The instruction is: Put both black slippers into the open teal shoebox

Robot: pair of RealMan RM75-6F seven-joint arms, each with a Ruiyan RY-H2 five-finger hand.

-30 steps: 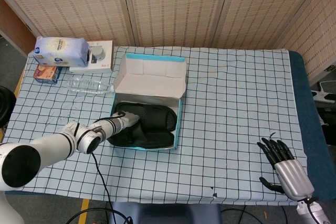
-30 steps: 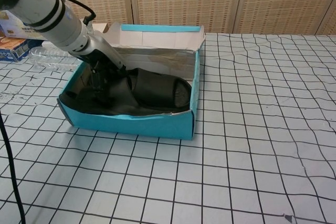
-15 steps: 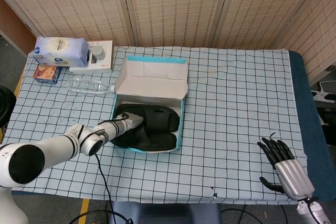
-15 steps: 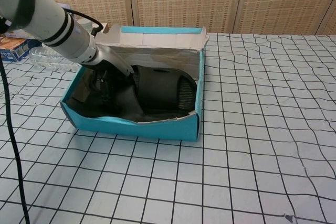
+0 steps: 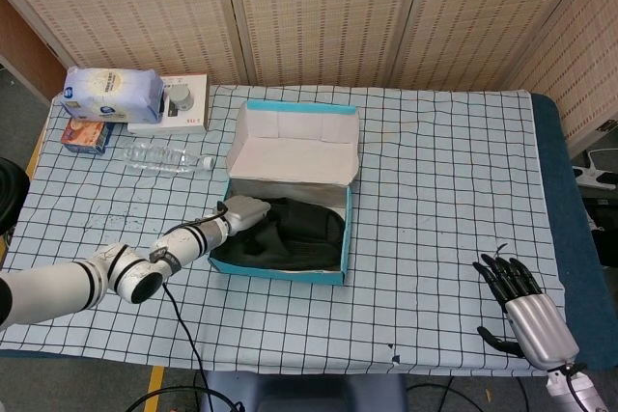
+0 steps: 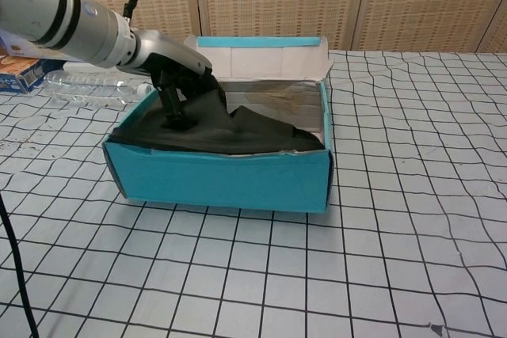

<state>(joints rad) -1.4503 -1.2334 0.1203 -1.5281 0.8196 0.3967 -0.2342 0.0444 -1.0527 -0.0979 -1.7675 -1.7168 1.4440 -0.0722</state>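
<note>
The open teal shoebox (image 5: pixel 287 272) (image 6: pixel 222 181) stands left of the table's middle, its lid (image 5: pixel 294 147) raised at the back. Both black slippers (image 5: pixel 294 233) (image 6: pixel 238 134) lie inside it as one dark heap that rises to the rim. My left hand (image 5: pixel 241 211) (image 6: pixel 176 69) reaches over the box's left wall. Its dark fingers (image 6: pixel 171 107) grip the left end of a slipper, which is pulled up against the hand. My right hand (image 5: pixel 529 311) lies open near the front right table edge, far from the box, and shows only in the head view.
At the back left are a tissue pack (image 5: pixel 111 94), a white box with a dial (image 5: pixel 176 103) and a small orange and blue carton (image 5: pixel 85 134). A clear plastic bottle (image 5: pixel 166 156) (image 6: pixel 87 85) lies just left of the shoebox. A black cable (image 5: pixel 183 320) trails from my left arm.
The shoebox has slid to the right and turned slightly with my left hand in it. The slippers now sit higher against the rim. My right hand has not moved.
</note>
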